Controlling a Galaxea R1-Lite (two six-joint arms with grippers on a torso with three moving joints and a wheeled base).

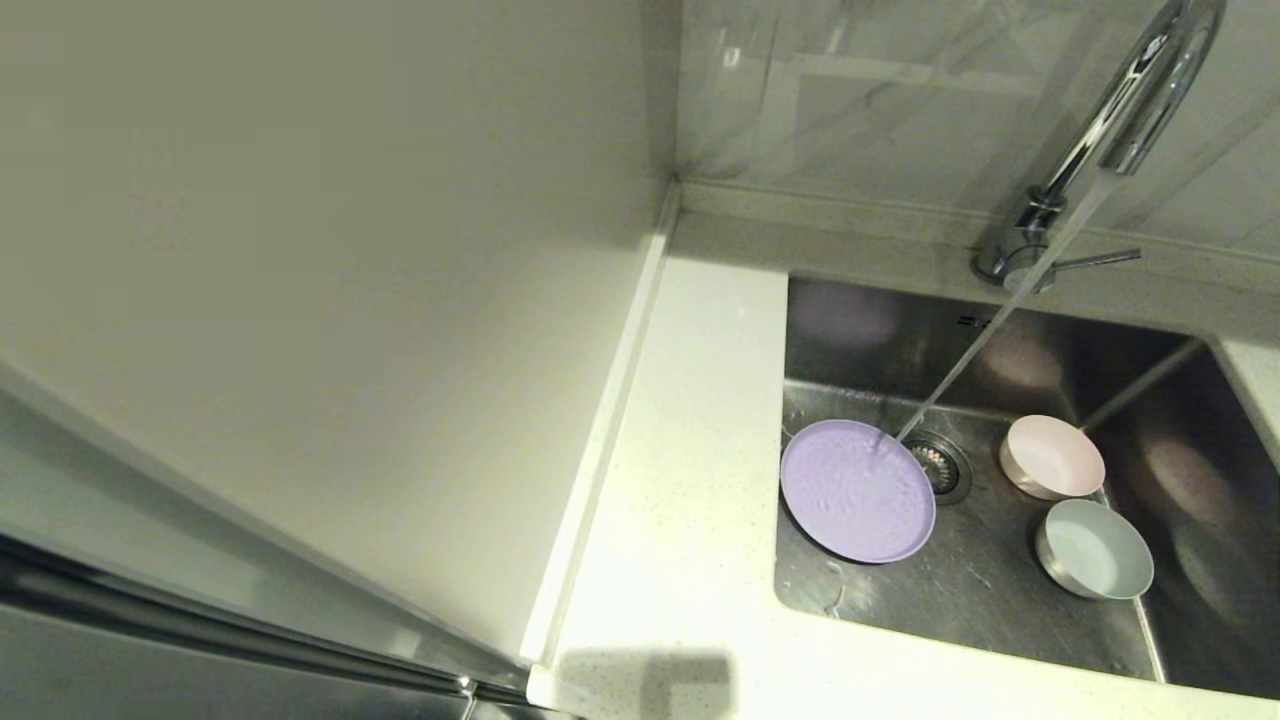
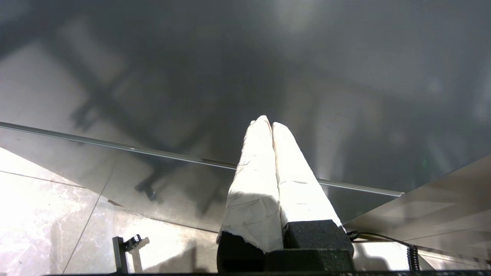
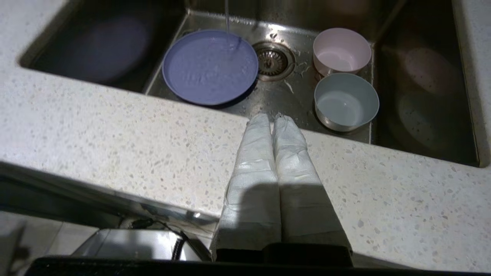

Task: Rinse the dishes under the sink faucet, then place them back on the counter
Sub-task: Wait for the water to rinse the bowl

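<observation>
All three dishes lie in the steel sink (image 1: 960, 590). The lilac plate (image 1: 857, 492) sits at the basin's left, and water streams from the chrome faucet (image 1: 1120, 130) onto its far edge beside the drain (image 1: 938, 464). The pink bowl (image 1: 1053, 457) and the blue-grey bowl (image 1: 1093, 549) stand upright to the right of the drain. My right gripper (image 3: 271, 117) is shut and empty, hovering over the white counter (image 3: 115, 138) at the sink's near edge, short of the plate (image 3: 210, 66) and the bowls (image 3: 346, 101). My left gripper (image 2: 268, 122) is shut, parked low facing a dark glossy panel.
The faucet lever (image 1: 1095, 260) sticks out to the right at the tap's base. A beige wall panel (image 1: 330, 300) rises left of the counter strip (image 1: 680, 480). A steel appliance edge (image 1: 250, 630) runs across the lower left.
</observation>
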